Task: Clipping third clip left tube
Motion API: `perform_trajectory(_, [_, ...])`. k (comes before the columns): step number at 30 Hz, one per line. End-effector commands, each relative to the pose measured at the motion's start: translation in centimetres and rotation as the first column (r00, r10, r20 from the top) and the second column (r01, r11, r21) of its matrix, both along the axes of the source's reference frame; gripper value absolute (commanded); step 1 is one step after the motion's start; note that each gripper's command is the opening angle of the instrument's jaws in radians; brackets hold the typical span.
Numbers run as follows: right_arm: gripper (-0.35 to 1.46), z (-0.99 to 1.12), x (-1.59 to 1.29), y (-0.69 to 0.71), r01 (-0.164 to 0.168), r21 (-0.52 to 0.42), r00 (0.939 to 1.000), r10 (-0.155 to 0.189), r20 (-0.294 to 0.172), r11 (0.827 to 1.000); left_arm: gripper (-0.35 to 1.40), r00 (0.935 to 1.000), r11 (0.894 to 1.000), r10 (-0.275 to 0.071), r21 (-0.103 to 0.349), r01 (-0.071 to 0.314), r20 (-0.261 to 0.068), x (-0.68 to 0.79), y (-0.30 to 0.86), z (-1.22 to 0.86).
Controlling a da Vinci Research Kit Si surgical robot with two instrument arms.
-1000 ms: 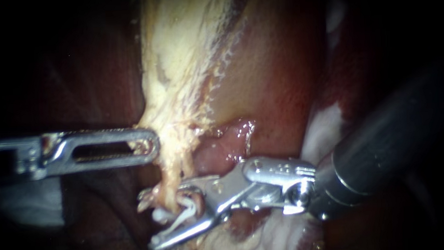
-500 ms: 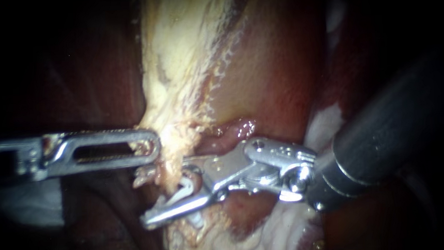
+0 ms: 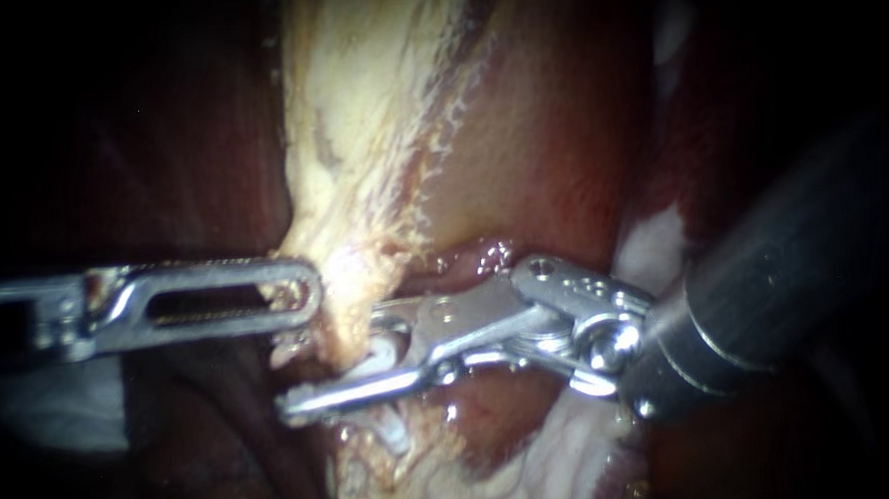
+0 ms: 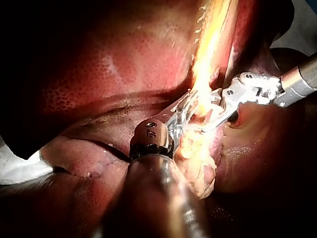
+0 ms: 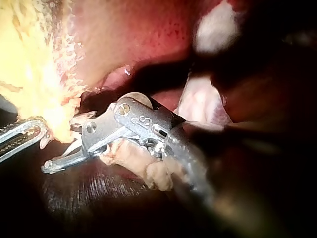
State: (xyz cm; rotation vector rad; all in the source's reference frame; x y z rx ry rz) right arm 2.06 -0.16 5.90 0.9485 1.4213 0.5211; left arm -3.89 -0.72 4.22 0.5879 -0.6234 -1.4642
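Left instrument's point(image 3: 309, 291) jaws pinch the pale tissue's point(image 3: 361, 163) edge, and the right instrument's point(image 3: 329, 362) jaws, wide a second ago, have narrowed onto the white clip point(image 3: 377, 361) round the tube point(image 3: 348, 336), hardly any room beside.

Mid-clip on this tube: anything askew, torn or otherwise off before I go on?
Nothing stands out. The right instrument holds a white clip across the tube; the left instrument grips pale tissue beside it. No tear or bleeding shows.
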Motion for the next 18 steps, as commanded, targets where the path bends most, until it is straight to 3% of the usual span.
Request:
perform_trajectory(1, [-0.35, 0.0, -0.02, 0.01, -0.016, 0.004, 0.9996, 0.016, 0.025, 1.0, -0.35, 1.0, 1.0, 0.0, 0.0, 0.0, 0.0, 0.0, 0.0, 0.0])
perform_trajectory(6, [-0.35, 0.07, -0.07, 0.01, -0.023, 0.009, 0.9973, 0.022, 0.07, 1.0, -0.35, 1.0, 1.0, 0.001, 0.0, -0.001, 0.001, 0.0, 0.0, 0.01])
perform_trajectory(18, [-0.35, 0.08, -0.07, 0.01, -0.018, 0.008, 0.9974, 0.017, 0.07, 1.0, -0.35, 1.0, 1.0, 0.002, 0.0, -0.002, 0.001, 0.01, 0.02, 0.04])
